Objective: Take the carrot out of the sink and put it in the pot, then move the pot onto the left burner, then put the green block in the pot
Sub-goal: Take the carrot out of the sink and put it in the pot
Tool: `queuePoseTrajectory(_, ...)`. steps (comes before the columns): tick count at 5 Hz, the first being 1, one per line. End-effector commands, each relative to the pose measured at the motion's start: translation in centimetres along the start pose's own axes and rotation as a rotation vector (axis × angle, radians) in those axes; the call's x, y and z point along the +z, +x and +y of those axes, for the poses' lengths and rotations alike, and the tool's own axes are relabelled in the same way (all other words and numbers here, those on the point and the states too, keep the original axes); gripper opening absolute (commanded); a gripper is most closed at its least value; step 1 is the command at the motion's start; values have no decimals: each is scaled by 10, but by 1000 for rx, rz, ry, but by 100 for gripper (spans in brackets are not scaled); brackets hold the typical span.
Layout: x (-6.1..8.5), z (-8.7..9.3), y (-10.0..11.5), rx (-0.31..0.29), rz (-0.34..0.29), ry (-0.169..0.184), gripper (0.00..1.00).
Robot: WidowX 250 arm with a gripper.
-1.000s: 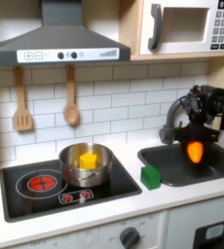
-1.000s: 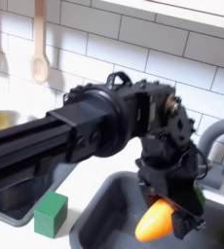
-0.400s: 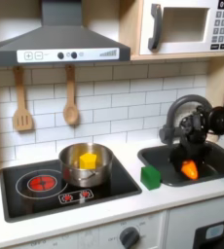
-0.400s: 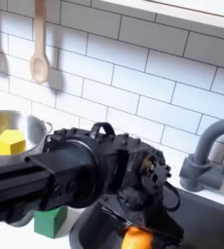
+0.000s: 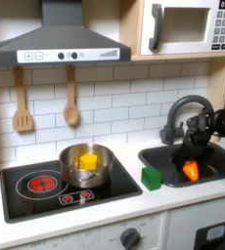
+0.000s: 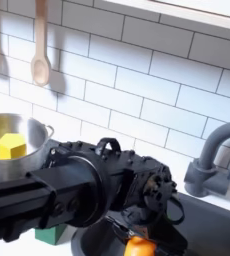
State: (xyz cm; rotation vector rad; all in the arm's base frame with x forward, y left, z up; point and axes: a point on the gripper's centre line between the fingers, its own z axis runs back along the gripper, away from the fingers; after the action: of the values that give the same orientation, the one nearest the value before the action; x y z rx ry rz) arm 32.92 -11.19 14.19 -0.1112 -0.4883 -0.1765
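While the arm reaches in from the first exterior view's right, the gripper point(image 5: 191, 162) hangs low over the sink point(image 5: 161, 156), and the carrot point(image 5: 191, 171) sits right at its tip, inside the basin. In the second exterior view the gripper point(image 6: 139, 232) shows as a dark mass of links and cables, with the carrot point(image 6: 138, 246) just beneath it at the bottom edge — the orange body partly covered by black parts. The jaws seem to flank the carrot, yet whether they clench it or merely stand around it I cannot tell.

Beside the jaws, toward the first exterior view's left, the green block point(image 5: 151, 178) rests on the counter between sink and stovetop point(image 5: 26, 202), close to the basin's rim; in the second exterior view only a sliver of the block point(image 6: 50, 236) peeks out below the arm. Farther that way stands the pot point(image 5: 86, 167) on the stovetop, holding a yellow block point(image 5: 87, 159) — also seen in the second exterior view, pot point(image 6: 17, 163) and yellow block point(image 6: 12, 147) alike. Beyond the pot lies the left burner point(image 5: 41, 183), bare. The faucet point(image 5: 175, 115) arches behind the jaws.
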Motion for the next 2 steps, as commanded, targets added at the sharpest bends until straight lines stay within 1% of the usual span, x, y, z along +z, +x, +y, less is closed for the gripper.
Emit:
queuePoseTrajectory(1, 20, -11, -1, -42, -135, -36, 0)
queuePoseTrajectory(2, 15, -2, -25, -31, -278, -12, 0)
